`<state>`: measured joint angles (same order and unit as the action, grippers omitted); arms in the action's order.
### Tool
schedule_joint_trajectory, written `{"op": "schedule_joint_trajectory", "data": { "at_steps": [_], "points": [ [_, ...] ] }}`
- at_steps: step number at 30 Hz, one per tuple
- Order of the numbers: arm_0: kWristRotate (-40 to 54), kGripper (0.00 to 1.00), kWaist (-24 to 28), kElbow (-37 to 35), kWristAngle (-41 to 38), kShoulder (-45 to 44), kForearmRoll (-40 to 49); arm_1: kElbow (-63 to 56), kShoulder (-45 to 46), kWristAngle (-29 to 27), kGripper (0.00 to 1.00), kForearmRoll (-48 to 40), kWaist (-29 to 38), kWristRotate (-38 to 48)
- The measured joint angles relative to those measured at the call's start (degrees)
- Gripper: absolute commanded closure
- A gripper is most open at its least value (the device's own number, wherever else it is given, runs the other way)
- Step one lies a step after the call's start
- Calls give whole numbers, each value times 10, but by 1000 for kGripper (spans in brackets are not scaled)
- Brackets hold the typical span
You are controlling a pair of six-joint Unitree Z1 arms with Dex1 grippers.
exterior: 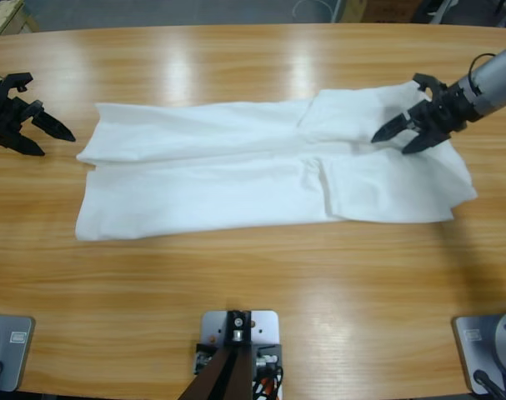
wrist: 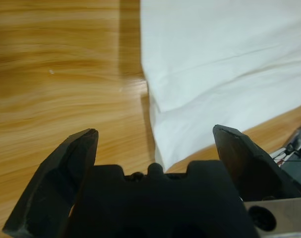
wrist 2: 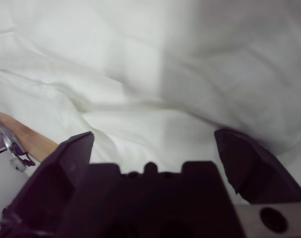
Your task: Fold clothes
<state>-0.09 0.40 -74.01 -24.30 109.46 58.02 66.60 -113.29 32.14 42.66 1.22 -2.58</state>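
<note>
The right gripper point(exterior: 396, 137) hangs wide open and empty over the right part of the T-shirt point(exterior: 236, 179), just above the cloth by a folded-over flap. The left gripper point(exterior: 59, 140) is likewise spread open with nothing in it, over bare wood just beside the shirt's left edge. The white shirt lies flat, folded lengthwise, across the middle of the bench point(exterior: 253, 292)
</note>
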Motion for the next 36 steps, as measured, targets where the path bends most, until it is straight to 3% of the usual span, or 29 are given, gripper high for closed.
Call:
{"op": "schedule_joint_trajectory", "data": {
  "at_steps": [6, 9, 12, 23, 36],
  "points": [
    [-33, 101, -57, 7, -81, -7, -53, -5, 4, 0, 0, 0, -3, -1],
    [-68, 101, -112, 8, -96, -14, -114, -5, 18, 0, 0, 10, -3, -1],
    [-82, 105, -134, 13, -97, -9, -151, -5, 45, 0, 0, 29, -3, -1],
    [-123, 105, -138, 105, -89, 53, -255, 9, 137, 0, 0, 102, 8, -1],
    [-124, 110, -144, 204, -88, -45, -276, 21, 142, 0, 0, 111, 29, -1]
  ]
}}
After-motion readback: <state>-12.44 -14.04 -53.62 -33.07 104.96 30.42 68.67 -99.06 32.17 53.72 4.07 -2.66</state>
